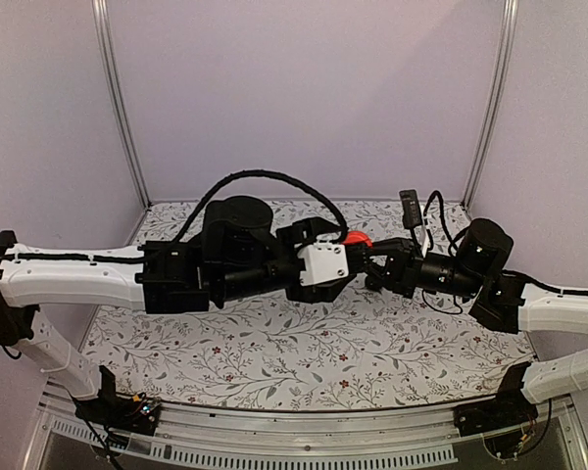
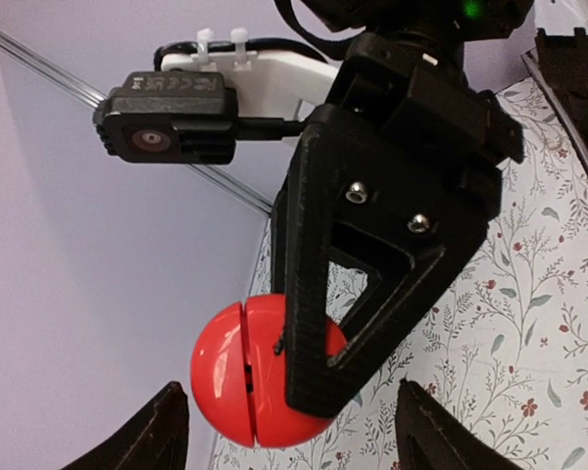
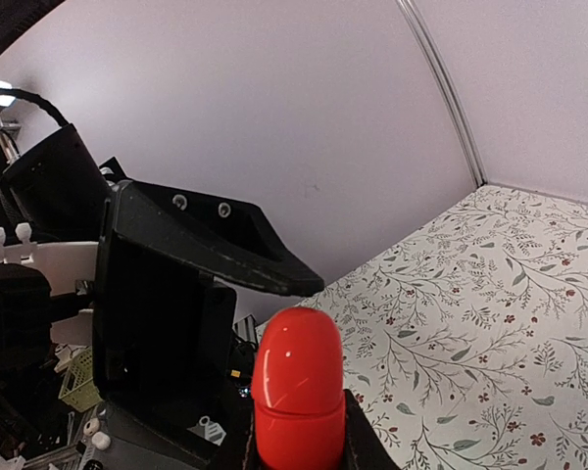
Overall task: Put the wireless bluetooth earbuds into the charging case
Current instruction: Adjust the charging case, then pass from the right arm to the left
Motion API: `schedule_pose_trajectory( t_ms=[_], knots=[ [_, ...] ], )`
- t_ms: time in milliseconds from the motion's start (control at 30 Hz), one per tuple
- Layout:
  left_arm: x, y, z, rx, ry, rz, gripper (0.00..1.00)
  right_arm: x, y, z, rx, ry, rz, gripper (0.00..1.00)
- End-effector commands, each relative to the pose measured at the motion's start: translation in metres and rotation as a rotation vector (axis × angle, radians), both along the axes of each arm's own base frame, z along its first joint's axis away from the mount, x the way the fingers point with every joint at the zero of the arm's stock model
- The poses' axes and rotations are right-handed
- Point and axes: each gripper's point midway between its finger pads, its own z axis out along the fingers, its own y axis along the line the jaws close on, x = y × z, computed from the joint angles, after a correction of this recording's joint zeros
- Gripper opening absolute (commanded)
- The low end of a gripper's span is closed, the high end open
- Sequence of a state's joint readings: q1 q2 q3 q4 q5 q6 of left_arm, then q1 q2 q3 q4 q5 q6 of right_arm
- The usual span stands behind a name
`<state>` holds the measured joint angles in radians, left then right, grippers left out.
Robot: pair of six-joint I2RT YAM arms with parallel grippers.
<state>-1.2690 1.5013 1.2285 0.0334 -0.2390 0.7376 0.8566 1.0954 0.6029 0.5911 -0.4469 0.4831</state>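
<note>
The charging case (image 2: 240,372), a bright red round shell with a seam running across it between its two halves, is held up off the bench near the middle, toward the back wall. The right gripper (image 3: 299,441) has its jaws clamped on it: in the left wrist view one black triangular finger lies across the right part of the case, and in the right wrist view the rounded red top stands up between the two fingers. The left gripper (image 2: 292,443) faces it from close by with its jaws spread wide and nothing in them; its two dark fingertips frame the case on either side without touching it.

The bench (image 1: 274,352) is covered with a white sheet printed with grey sprigs and small red flowers. Plain lilac walls (image 1: 304,88) close it in, with aluminium posts (image 1: 122,108) at the back corners and a metal rail (image 1: 304,431) along the near edge.

From above, the two wrists meet over the case and hide nearly all of it. A black cable (image 1: 274,181) loops over the left wrist. The right arm's small black camera (image 2: 167,127) sits on a white bracket.
</note>
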Motion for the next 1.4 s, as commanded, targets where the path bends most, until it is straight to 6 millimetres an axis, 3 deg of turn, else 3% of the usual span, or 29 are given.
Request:
schedule_pose_trajectory(
  t_ms=[0,133,333,567,667,733,867,933,1100,1367],
  knots=[
    [0.01,-0.003,0.017,-0.035,-0.031,0.018,0.69,0.001,0.001,0.01,0.027,0.006,-0.004,0.0],
    [0.011,-0.008,0.015,-0.021,-0.042,0.013,0.61,-0.001,0.005,0.008,0.025,0.022,0.01,0.0],
    [0.012,-0.01,0.011,-0.012,-0.047,0.005,0.58,-0.003,0.006,0.007,0.029,0.033,0.02,0.0],
    [0.011,-0.01,0.012,-0.01,-0.048,-0.006,0.38,-0.005,0.007,0.007,0.031,0.038,0.023,0.0],
    [0.011,-0.01,0.011,-0.006,-0.045,-0.011,0.34,-0.004,0.007,0.007,0.029,0.037,0.022,0.0],
    [0.012,-0.01,0.011,-0.009,-0.046,-0.006,0.41,-0.004,0.006,0.007,0.029,0.035,0.017,0.0],
    [0.015,-0.008,0.012,-0.022,-0.049,0.014,0.66,-0.004,0.007,0.006,0.027,0.034,0.019,0.0],
    [0.016,-0.008,0.012,-0.024,-0.05,0.016,0.71,-0.004,0.007,0.005,0.025,0.034,0.018,0.0],
    [0.013,-0.012,0.013,-0.034,-0.04,-0.019,0.72,-0.004,0.009,0.006,0.024,0.031,0.024,0.0],
    [0.009,-0.016,0.017,-0.037,-0.033,-0.063,0.54,-0.007,0.012,0.007,0.024,0.028,0.047,0.0]
  ],
)
